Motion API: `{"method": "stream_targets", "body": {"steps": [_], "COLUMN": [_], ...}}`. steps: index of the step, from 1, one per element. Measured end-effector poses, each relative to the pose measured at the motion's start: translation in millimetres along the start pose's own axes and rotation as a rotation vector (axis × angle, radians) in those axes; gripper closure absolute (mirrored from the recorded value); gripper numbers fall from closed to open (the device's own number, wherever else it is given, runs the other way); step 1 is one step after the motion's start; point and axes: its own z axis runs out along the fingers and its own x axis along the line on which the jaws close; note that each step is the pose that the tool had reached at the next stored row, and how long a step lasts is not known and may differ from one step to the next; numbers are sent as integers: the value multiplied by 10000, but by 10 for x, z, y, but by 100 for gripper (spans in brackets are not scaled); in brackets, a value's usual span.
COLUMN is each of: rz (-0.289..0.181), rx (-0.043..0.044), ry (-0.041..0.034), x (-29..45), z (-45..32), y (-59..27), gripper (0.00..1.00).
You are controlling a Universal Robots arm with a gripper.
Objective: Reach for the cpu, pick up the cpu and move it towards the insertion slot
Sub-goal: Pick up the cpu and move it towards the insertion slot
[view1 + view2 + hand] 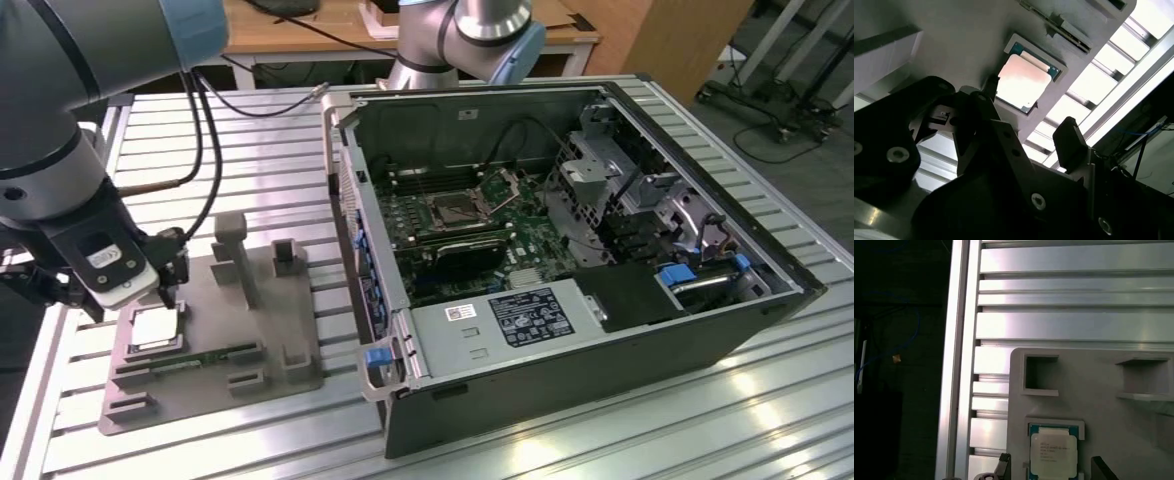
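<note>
Gripper [1030,106], jaws spread; cpu [1053,454] between them (unpinched, seated in grey tray [267,340]); I judge reach nearly complete, lift and transfer to insertion slot [454,212] undone.

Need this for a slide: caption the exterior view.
Gripper poised over the cpu in its grey tray beside the open case.

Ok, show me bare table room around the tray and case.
Free: the slotted table along the computer case's near side, and beyond the grey tray's far edge. Crowded: the tray corner where the open gripper straddles the cpu.
</note>
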Motion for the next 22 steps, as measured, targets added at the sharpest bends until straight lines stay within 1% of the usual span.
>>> {"method": "stream_targets", "body": {"steps": [13,19,22], "rz": [0,3,75], "rx": [0,-1,-1], "ry": [0,-2,-5], "x": [-15,-37,-40], "z": [236,346,398], "y": [-20,-25,-28], "gripper": [29,29,29]}}
